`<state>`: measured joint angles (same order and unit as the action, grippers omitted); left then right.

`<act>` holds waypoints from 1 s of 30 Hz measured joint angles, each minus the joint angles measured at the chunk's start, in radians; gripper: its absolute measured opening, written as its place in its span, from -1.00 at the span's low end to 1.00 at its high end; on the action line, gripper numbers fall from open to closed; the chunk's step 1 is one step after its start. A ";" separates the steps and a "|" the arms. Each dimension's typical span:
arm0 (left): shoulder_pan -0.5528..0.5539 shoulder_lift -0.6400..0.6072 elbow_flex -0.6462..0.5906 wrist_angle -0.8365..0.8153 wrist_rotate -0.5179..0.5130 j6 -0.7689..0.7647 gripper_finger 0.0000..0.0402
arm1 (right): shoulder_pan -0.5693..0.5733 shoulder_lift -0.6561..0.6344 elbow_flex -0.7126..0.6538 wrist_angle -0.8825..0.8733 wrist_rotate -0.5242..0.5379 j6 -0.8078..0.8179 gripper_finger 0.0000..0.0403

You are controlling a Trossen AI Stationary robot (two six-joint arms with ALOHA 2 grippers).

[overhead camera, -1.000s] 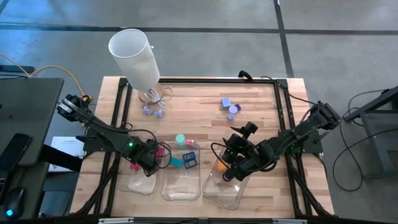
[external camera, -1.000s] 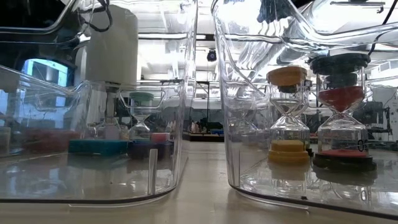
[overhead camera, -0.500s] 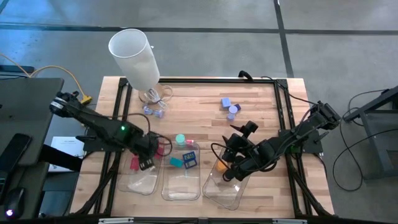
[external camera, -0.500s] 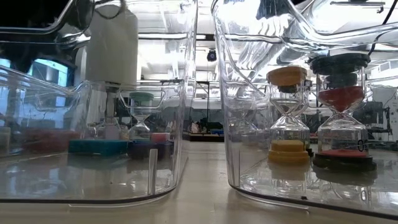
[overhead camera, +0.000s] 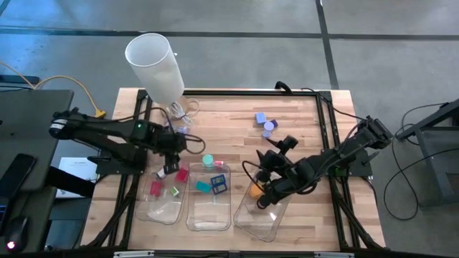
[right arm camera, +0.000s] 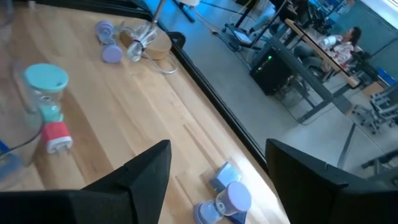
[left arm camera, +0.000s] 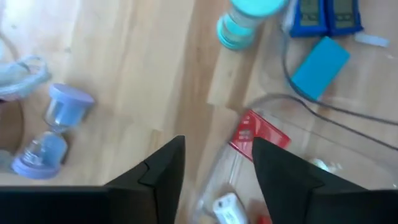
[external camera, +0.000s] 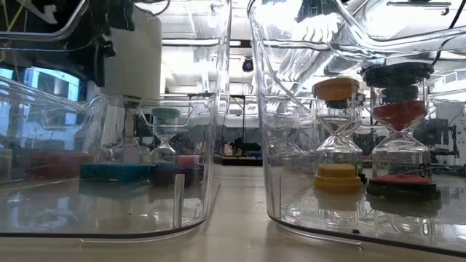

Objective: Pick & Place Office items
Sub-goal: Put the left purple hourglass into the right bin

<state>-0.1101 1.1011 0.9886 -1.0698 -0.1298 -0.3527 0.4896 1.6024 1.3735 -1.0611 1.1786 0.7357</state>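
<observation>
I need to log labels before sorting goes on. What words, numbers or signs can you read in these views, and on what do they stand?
None can be read.
Blue items: pale panels, too blurred to read.
Black-based hourglass: a pale mark on its base, too small to tell.

Grey tiled floor (overhead camera: pixel 373 43), wooden table (overhead camera: pixel 237 136), desks (right arm camera: pixel 311 43) behind

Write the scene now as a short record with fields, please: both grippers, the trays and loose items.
left gripper: open, empty, above the left tray's far edge
right gripper: open, empty, above the right tray
left tray: red pieces inside
middle tray: teal block, blue piece
right tray: orange timer, red timer
loose on table: purple timers, teal timer
</observation>
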 joint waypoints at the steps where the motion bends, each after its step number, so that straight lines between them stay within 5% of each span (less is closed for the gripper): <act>1: 0.022 0.000 0.000 0.006 0.000 0.013 -0.06 | -0.006 0.000 0.000 0.000 0.000 0.000 0.24; 11: 0.209 0.000 0.000 0.012 -0.112 0.174 0.54 | -0.076 0.000 0.000 -0.001 -0.034 -0.020 0.24; 17: 0.270 0.036 -0.034 0.019 -0.219 0.160 0.57 | -0.099 0.000 0.000 -0.004 -0.062 -0.034 0.24; 20: 0.295 0.073 -0.054 0.017 -0.273 0.272 0.57 | -0.100 0.000 0.000 -0.005 -0.062 -0.034 0.24; 30: 0.353 0.214 -0.064 0.061 -0.221 0.619 0.57 | -0.097 0.000 0.000 -0.006 -0.112 -0.034 0.24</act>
<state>0.2434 1.3148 0.9241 -1.0086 -0.3504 0.2666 0.3927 1.6024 1.3735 -1.0676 1.0667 0.7020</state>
